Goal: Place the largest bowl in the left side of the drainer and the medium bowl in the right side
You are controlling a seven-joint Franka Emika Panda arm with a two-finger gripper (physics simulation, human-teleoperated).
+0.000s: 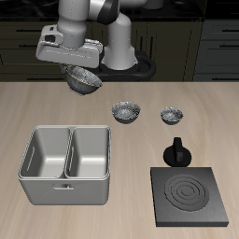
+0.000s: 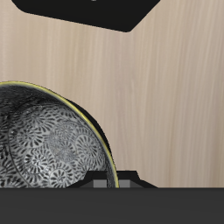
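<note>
I hold the largest bowl [image 1: 84, 80] by its rim, jaws of my gripper [image 1: 78, 67] clamped on it, raised above the desk's back edge behind the drainer [image 1: 67, 164]. It needs lowering level into the left compartment. Three bowls, one drainer with two compartments.

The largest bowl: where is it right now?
The largest bowl hangs held in the gripper above the table, behind the drainer.

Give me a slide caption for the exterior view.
Gripper holds the largest bowl in the air behind the empty drainer.
</note>
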